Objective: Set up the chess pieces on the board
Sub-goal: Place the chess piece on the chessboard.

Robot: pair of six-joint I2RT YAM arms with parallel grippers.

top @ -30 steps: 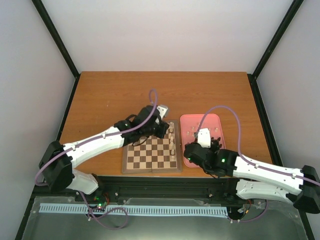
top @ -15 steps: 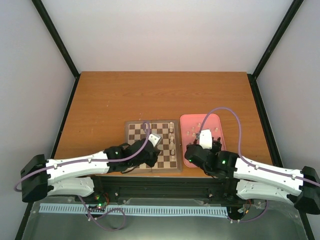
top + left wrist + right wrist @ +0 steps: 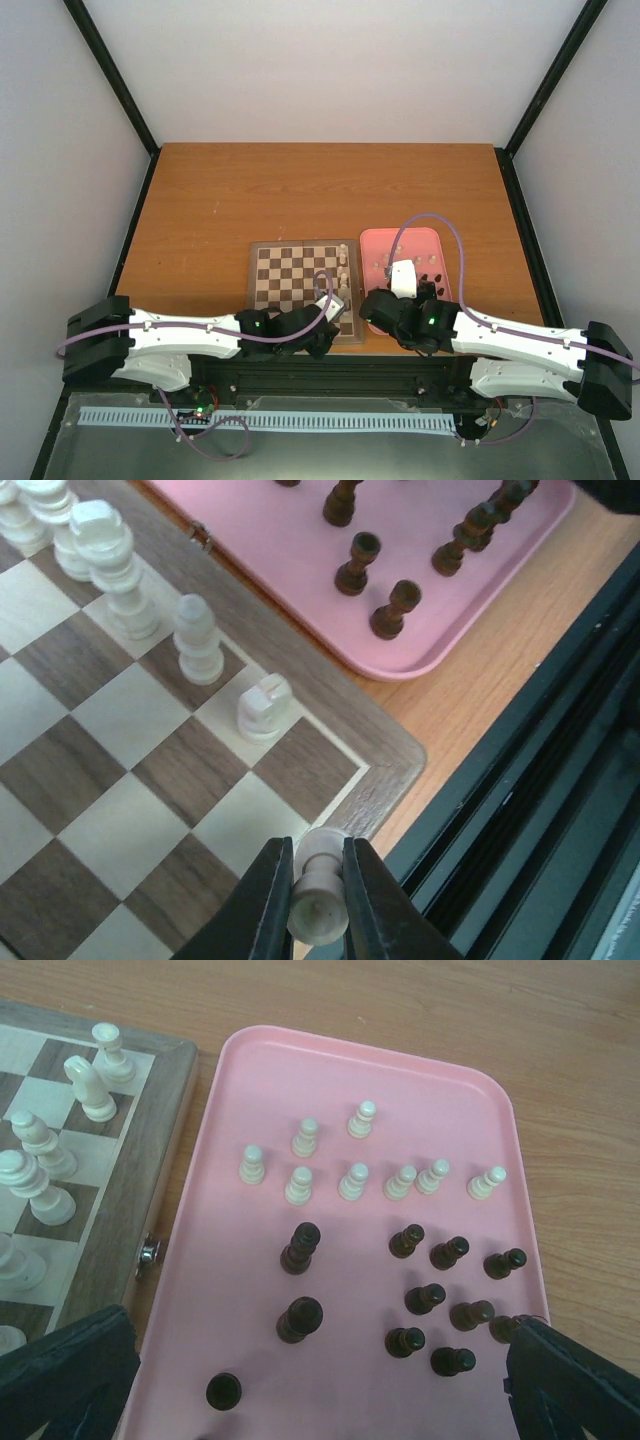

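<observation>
The left fingers gripped a cream chess piece over the board's near right corner; the right fingers stood open above the pink tray. Recommended: set it upright, centred on its square, clear of neighbouring pieces.

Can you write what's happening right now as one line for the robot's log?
left end effector: shut on cream piece, over board corner | right end effector: open above pink tray | dark pieces: on tray

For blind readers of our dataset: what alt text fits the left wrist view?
The left gripper pinches a cream chess piece over the board's corner edge. More cream pieces line the board, and dark pieces stand on a pink tray beyond.
</observation>
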